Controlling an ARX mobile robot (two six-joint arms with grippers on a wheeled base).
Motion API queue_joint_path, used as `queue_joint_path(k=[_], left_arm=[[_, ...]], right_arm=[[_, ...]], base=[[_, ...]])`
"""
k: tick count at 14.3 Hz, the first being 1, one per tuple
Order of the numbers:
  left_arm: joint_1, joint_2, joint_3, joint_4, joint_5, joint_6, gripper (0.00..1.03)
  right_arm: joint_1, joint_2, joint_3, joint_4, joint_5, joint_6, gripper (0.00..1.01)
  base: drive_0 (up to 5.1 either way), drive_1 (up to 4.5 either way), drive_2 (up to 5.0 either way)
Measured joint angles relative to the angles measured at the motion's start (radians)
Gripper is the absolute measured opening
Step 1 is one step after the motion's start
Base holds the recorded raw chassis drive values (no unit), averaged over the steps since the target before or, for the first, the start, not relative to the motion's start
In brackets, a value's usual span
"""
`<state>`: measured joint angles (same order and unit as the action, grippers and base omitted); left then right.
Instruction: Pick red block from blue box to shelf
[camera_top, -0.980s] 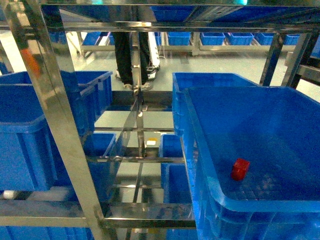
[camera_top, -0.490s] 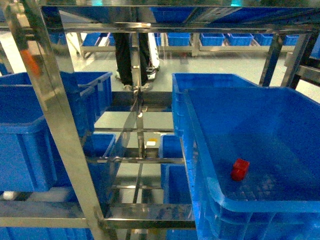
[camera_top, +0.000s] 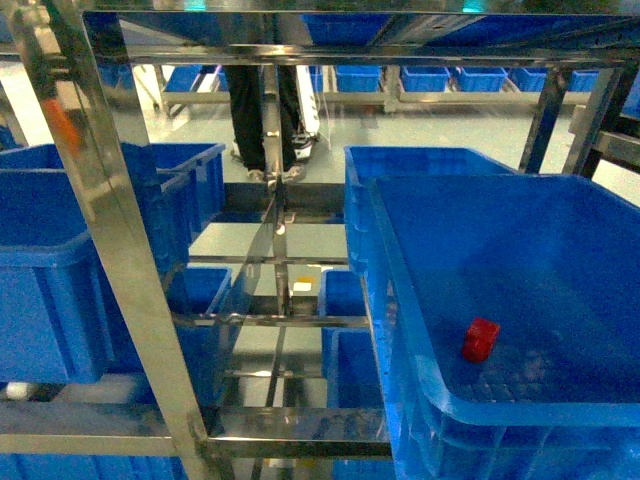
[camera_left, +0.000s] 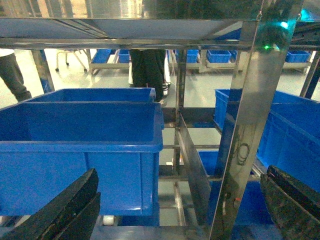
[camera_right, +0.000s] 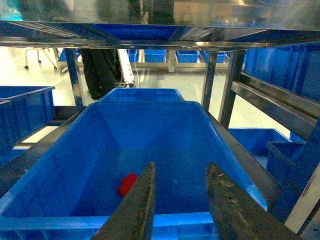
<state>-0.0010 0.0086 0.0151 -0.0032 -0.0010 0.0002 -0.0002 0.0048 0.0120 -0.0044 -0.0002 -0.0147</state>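
Already inside a blue crate (camera_top: 560, 260) on the shelf (camera_top: 110, 240), the red block (camera_top: 481, 339) is seen lying on the crate floor, toward the near wall and left of centre; in the right wrist view it sits at about 10 o'clock from the right tool (camera_right: 180, 200). That tool is held above the near rim with its fingers a little apart and nothing between them. The left tool (camera_left: 175, 210) is seen only as two dark fingers at the lower corners of its view, spread wide and empty, facing another blue crate (camera_left: 80, 140).

Several risks can be judged from here. The block is small and glossy, so it could be squeezed out sideways if gripped off-centre. A descent made straight ahead would miss it to the right. The near rim and the steel uprights could be struck if the arm is lowered too steeply.
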Motion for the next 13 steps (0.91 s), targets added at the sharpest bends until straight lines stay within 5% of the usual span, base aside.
queue_joint_path(k=[3,8,13], left_arm=[[0.0,0.0,0.0,0.0,0.0,0.0,0.98],[0.0,0.0,0.0,0.0,0.0,0.0,0.98],[0.0,0.0,0.0,0.0,0.0,0.0,0.98]], right_arm=[[0.0,0.0,0.0,0.0,0.0,0.0,0.5],[0.0,0.0,0.0,0.0,0.0,0.001,0.97],[0.0,0.0,0.0,0.0,0.0,0.001,0.98]], base=[[0.0,0.0,0.0],[0.0,0.0,0.0],[0.0,0.0,0.0]])
